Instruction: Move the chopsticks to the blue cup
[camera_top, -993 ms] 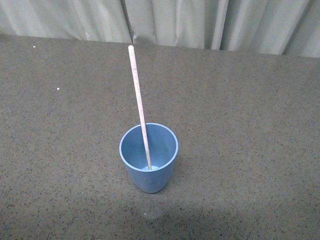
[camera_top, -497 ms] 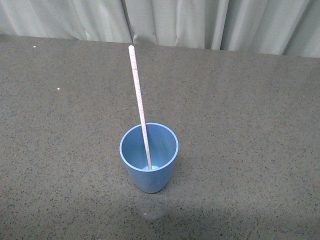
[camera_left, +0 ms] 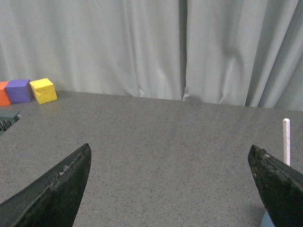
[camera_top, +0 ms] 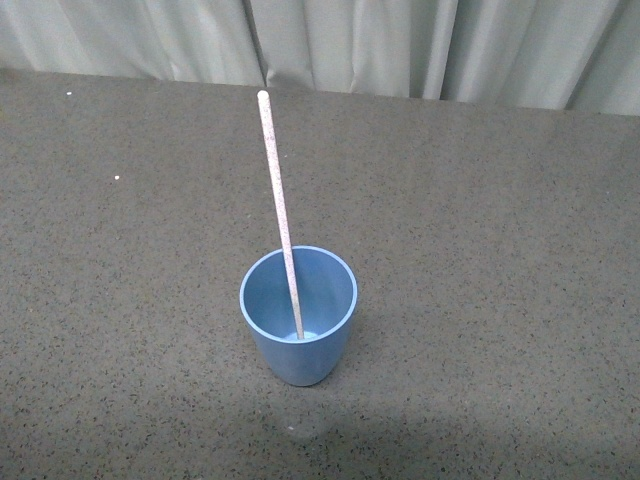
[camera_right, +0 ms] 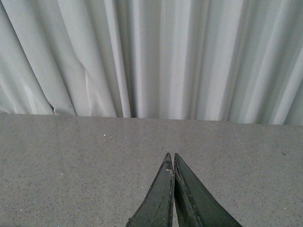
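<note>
Chopstick (camera_top: 280, 210) stands inside the blue cup (camera_top: 298, 318), its lower tip on the cup's floor and its shaft leaning away from the robot against the far rim, with the upper end reaching well above the cup. The cup sits upright on the speckled grey desk (camera_top: 500, 250), roughly at the middle of the front view, with pale curtains (camera_top: 350, 40) hanging behind the desk's far edge. Neither arm shows in the front view.

In the left wrist view the left end effector (camera_left: 173, 182) is spread wide, its two dark fingers (camera_left: 52, 194) far apart and holding nothing; the chopstick's top (camera_left: 286, 142) pokes up just beside one finger, and a sliver of the blue cup shows at the picture's edge. Far off on the desk sit a yellow block (camera_left: 43, 90), a purple block (camera_left: 18, 90) and an orange block (camera_left: 3, 93) in a row.

In the right wrist view the right end effector (camera_right: 173, 165) is closed, fingertips touching and nothing between them.
</note>
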`<control>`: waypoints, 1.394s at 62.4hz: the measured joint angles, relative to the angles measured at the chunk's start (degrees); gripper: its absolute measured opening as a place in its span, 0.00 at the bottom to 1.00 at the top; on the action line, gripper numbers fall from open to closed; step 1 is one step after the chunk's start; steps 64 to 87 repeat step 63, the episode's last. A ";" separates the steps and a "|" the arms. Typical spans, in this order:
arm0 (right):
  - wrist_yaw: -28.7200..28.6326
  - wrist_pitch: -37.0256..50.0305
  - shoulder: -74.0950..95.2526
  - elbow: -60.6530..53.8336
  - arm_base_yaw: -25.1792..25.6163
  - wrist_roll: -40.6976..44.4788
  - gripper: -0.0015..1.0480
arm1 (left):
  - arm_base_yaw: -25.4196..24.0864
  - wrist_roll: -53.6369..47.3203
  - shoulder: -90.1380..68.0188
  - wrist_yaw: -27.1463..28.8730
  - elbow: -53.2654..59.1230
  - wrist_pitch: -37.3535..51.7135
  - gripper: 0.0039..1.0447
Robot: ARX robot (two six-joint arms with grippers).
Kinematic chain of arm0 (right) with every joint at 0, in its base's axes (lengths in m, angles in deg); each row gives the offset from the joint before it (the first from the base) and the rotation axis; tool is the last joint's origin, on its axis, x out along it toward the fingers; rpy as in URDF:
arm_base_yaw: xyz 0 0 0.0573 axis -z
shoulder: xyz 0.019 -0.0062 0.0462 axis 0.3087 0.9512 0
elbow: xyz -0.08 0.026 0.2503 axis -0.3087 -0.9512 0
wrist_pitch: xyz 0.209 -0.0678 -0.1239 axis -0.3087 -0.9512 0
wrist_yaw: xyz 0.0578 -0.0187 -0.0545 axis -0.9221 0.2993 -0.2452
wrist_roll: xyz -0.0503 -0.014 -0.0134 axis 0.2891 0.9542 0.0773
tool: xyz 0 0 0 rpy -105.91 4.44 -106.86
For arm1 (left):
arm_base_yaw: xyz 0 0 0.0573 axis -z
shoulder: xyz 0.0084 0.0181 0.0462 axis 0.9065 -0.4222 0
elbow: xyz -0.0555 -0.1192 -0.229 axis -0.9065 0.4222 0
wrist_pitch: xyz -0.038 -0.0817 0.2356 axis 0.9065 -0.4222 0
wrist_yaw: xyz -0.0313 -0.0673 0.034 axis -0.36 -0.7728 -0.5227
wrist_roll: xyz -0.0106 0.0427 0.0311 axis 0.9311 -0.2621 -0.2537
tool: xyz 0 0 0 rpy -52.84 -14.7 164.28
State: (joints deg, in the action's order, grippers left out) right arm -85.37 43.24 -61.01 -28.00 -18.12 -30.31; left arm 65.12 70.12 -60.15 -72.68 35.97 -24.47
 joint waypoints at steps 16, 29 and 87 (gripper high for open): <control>-0.11 -10.49 -10.12 0.04 0.02 0.02 0.01 | 0.00 0.00 0.00 0.00 0.00 0.00 0.94; -0.13 -10.51 -10.16 0.04 0.02 0.11 0.28 | 0.00 0.00 0.00 0.00 0.00 0.00 0.94; -0.11 -10.51 -10.16 0.04 0.02 0.07 0.91 | 0.00 0.00 0.00 0.00 0.00 0.00 0.94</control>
